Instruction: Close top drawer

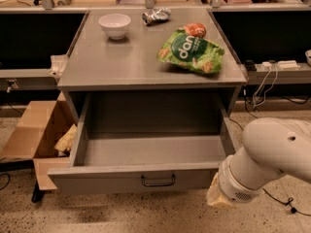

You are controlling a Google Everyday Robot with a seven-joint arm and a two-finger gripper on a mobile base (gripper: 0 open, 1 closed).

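The top drawer [97, 179] is a wide grey metal drawer, pulled far out of the grey cabinet, and its inside is empty. A small dark bail handle [158, 180] sits mid-front. My gripper [216, 197] is at the end of the white arm [272, 154], low at the right end of the drawer front, just in front of it. Most of the gripper is hidden behind the arm's wrist. The drawers below are out of view.
On the cabinet top [112, 62] lie a white bowl [115, 25], a green chip bag [191, 52] and a crumpled silver wrapper [156, 16]. An open cardboard box [34, 140] stands on the floor to the left. Cables [265, 89] hang at the right.
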